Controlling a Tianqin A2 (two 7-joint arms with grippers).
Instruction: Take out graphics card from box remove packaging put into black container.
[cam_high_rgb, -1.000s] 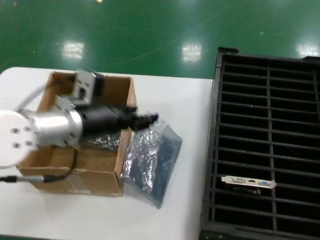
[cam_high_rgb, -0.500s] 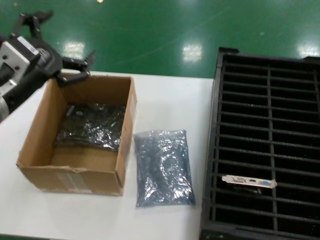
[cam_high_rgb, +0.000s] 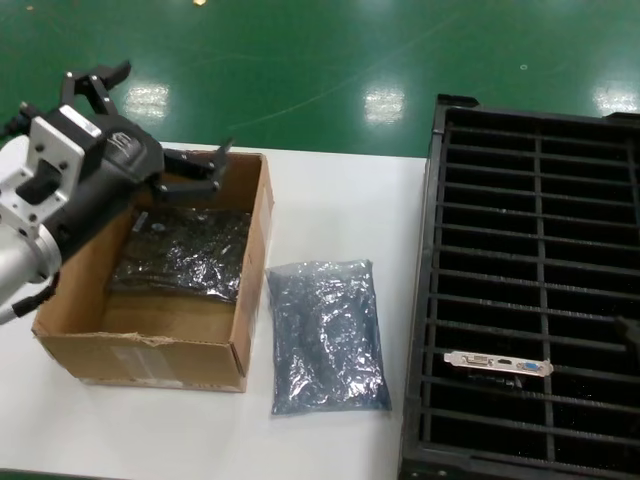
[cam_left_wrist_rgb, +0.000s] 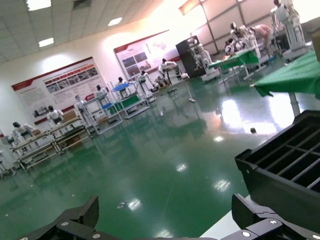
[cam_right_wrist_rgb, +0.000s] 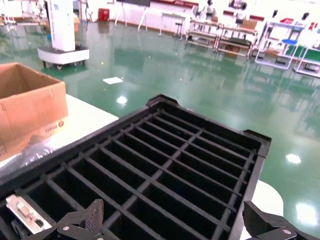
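The left gripper (cam_high_rgb: 155, 125) hangs above the far left corner of the cardboard box (cam_high_rgb: 250, 290), at the left side of the white table (cam_high_rgb: 340, 200). Its black fingers (cam_high_rgb: 195, 165) are spread wide apart and hold nothing; one pair reaches over the far part of the box opening, the other points up and away over the green floor (cam_high_rgb: 300, 60). In the left wrist view the two finger ends (cam_left_wrist_rgb: 82, 217) stand far from each other with only floor between them.

Inside the box lies a dark flat item wrapped in a shiny crinkly bag (cam_high_rgb: 185, 250), flat on the bottom. A second bag, the grey-blue packaging (cam_high_rgb: 328, 335), lies flat on the table just beside the right wall of the box, between the box and the black container (cam_high_rgb: 435, 300). I cannot tell if something is in this bag.

The black container stands at the right side of the table. One graphics card (cam_high_rgb: 497, 364) is already standing in a slot near the front edge of it; only its silver bracket with a blue port is visible. The right wrist view shows the same bracket (cam_right_wrist_rgb: 22, 212) in a near slot.

The right gripper (cam_right_wrist_rgb: 175, 225) is above the black container, with the fingers (cam_right_wrist_rgb: 87, 217) wide open and empty.
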